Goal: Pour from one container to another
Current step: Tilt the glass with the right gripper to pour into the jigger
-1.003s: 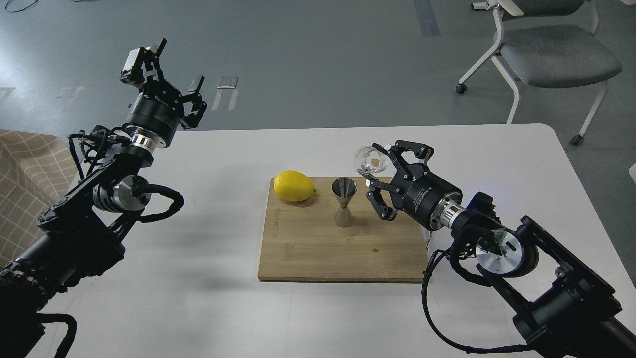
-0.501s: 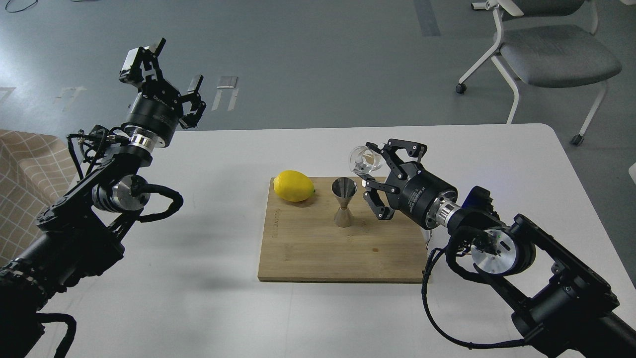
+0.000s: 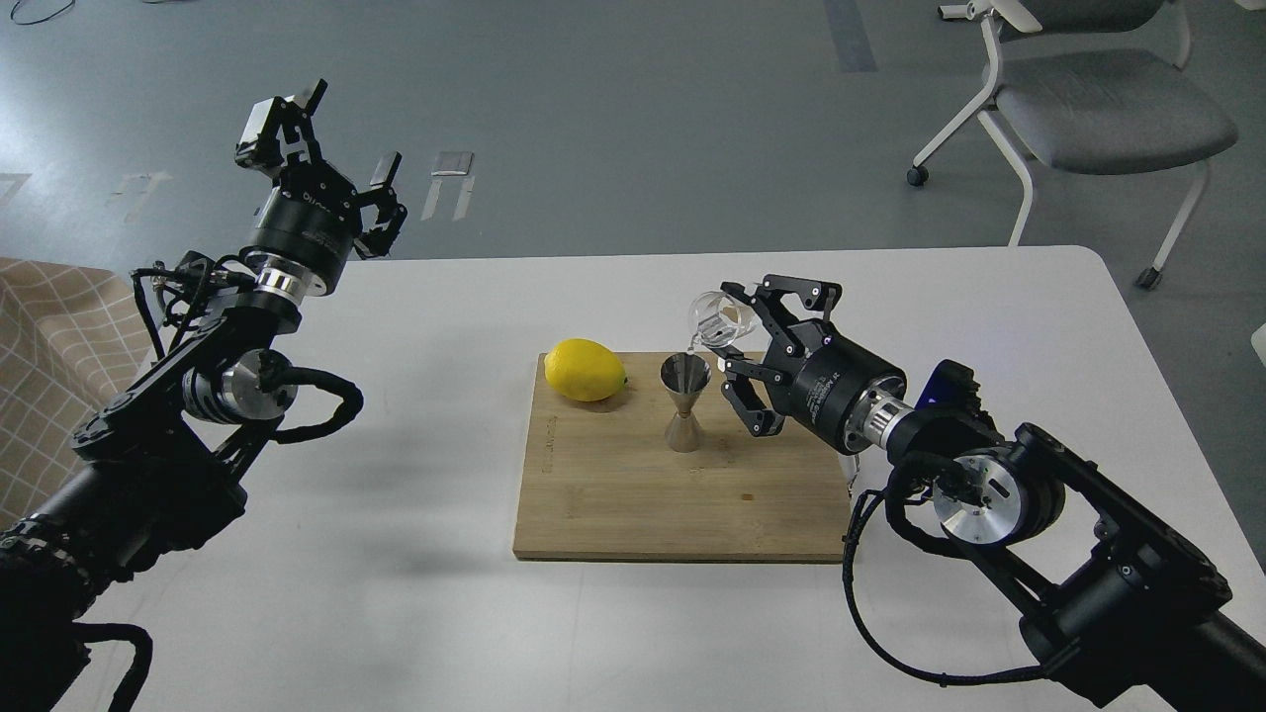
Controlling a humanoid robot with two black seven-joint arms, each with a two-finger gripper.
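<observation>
The right tool (image 3: 740, 351) grips the little glass cup (image 3: 719, 318) and tips it on its side, up in the air. The cup's mouth sits just above the shiny metal jigger (image 3: 684, 400), which stands upright on the wooden board (image 3: 633, 494) beside a yellow lemon (image 3: 586, 370). The left tool (image 3: 326, 148) is open, holds nothing, and is far off past the tabletop (image 3: 396, 593).

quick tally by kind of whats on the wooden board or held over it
lemon: 1
steel jigger: 1
clear glass cup, held tilted over the jigger in the right tool: 1
total: 3
</observation>
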